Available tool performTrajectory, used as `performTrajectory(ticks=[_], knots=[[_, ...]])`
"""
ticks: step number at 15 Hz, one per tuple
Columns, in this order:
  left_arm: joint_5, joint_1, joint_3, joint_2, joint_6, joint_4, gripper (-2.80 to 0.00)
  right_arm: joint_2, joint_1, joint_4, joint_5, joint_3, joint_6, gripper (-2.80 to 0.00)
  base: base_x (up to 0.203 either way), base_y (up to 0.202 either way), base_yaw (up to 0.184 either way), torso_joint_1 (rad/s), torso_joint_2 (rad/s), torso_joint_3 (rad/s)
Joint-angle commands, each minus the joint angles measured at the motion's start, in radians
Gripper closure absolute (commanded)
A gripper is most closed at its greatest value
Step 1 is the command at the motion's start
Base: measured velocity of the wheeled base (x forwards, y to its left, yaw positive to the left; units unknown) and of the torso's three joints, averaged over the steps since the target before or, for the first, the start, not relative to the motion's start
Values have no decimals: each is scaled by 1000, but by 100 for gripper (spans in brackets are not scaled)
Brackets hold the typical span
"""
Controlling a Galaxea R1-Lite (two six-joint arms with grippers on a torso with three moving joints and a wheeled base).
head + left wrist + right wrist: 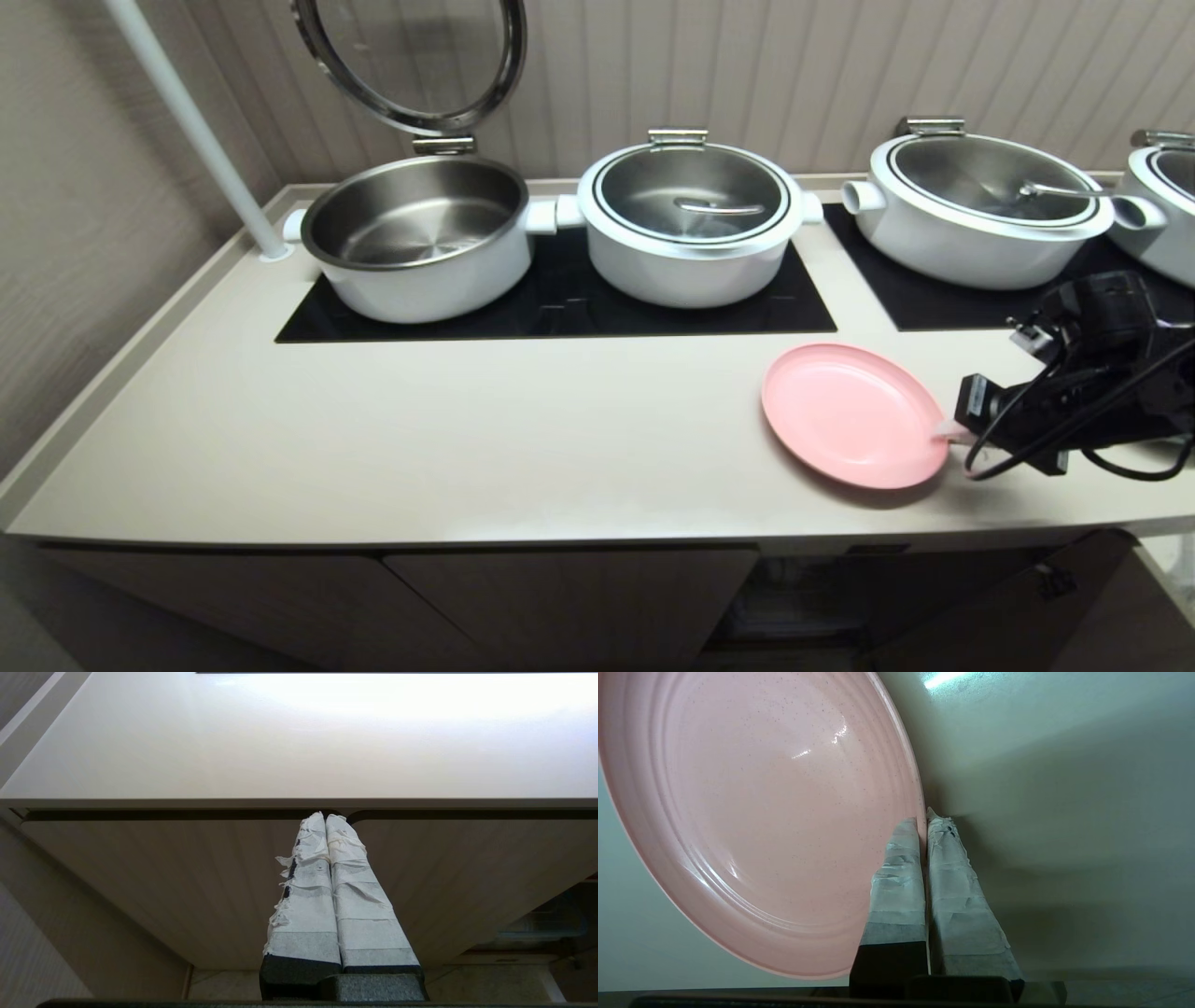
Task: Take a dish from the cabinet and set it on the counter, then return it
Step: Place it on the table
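Fingertips of the right gripper pinch the thin rim of the pink plate, a thin-edge grip that suits sliding or lifting it. The plate lies on the cream countertop, near the front edge above the open cabinet. The left gripper hangs closed and empty before a fluted cabinet door.

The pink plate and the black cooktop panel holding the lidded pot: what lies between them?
Nothing: in the head view only bare counter separates the pink plate from the cooktop panel under the lidded pot.
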Motion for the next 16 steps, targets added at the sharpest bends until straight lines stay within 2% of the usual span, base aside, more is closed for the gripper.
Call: performTrajectory(ticks=[1, 4, 5, 16], knots=[[0, 0, 0, 0, 0, 0, 0, 0, 1, 1, 2, 1, 2, 0, 0, 0, 0, 0, 0, 0], [0, 0, 0, 0, 0, 0, 0, 0, 0, 4, 2, 3, 2, 0, 0, 0, 0, 0, 0, 0], [0, 0, 0, 0, 0, 0, 0, 0, 0, 1, 2, 3, 2, -280, 0, 0, 0, 0, 0, 0], [0, 0, 0, 0, 0, 0, 0, -2, 1, -1, -9, 1, 10, -280, 0, 0, 0, 0, 0, 0]])
